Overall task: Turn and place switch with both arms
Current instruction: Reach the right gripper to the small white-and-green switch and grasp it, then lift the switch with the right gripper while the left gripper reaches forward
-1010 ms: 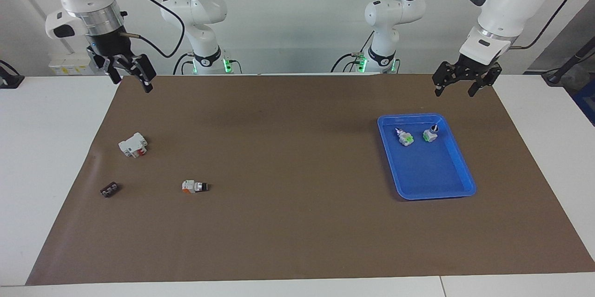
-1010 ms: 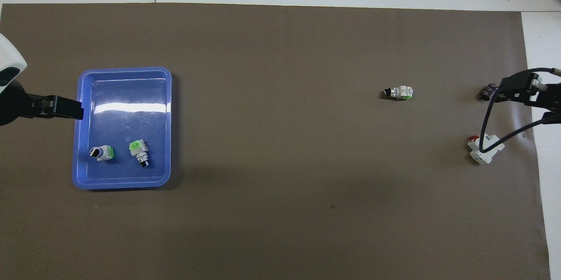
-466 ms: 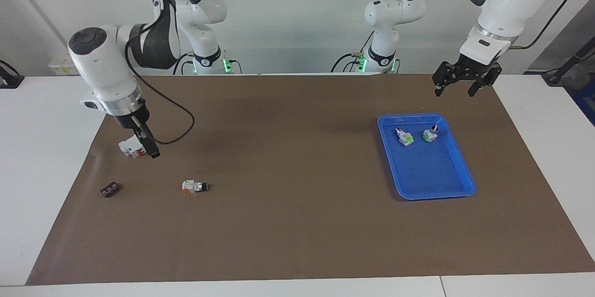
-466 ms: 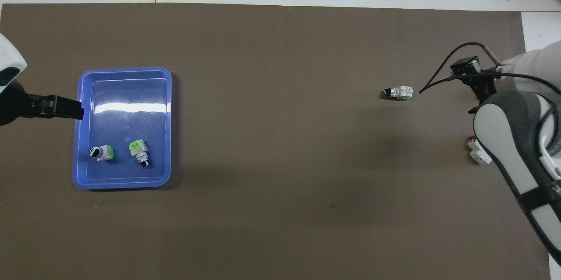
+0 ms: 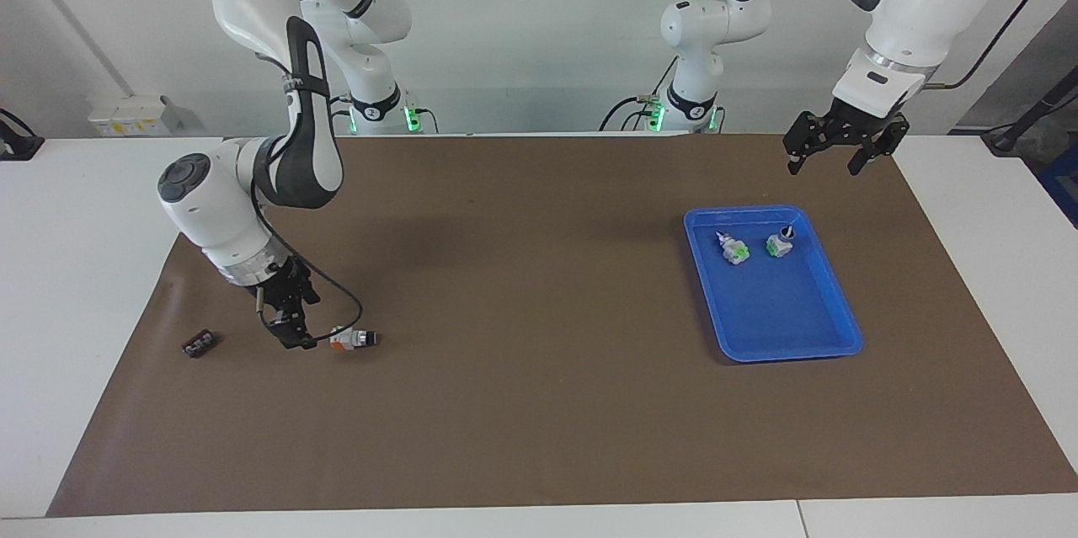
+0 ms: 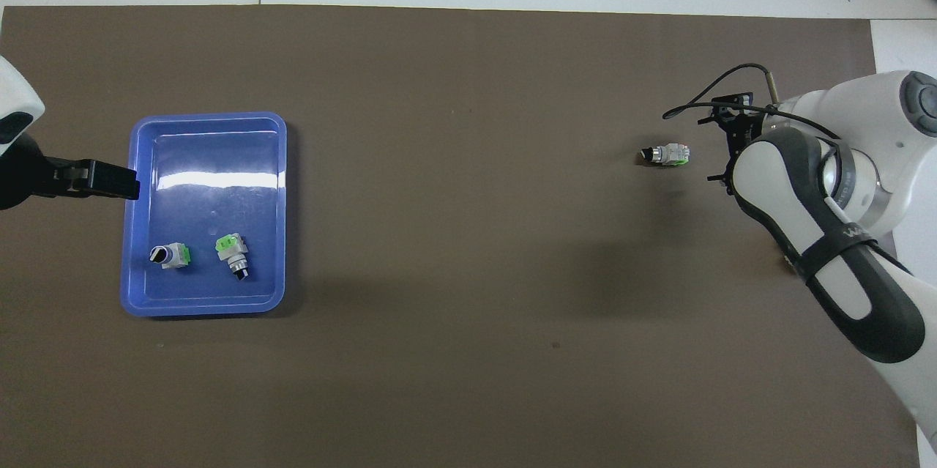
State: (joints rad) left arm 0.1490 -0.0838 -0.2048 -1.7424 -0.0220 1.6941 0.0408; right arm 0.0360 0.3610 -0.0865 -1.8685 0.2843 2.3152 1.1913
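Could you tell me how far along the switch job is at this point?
Early. Nothing is done: the switch lies on its side on the brown mat, outside the blue tray, which holds two green-part switches. In hand: the right gripper is low beside the switch's orange end, not gripping it. The left gripper waits open near the tray. Grasping, turning and placing remain.

The switch lies on the mat toward the right arm's end of the table. The right gripper is just beside it. A small clip lies near that end's mat edge. The tray sits toward the left arm's end, holding two switches. The left gripper hangs above the mat near the tray.
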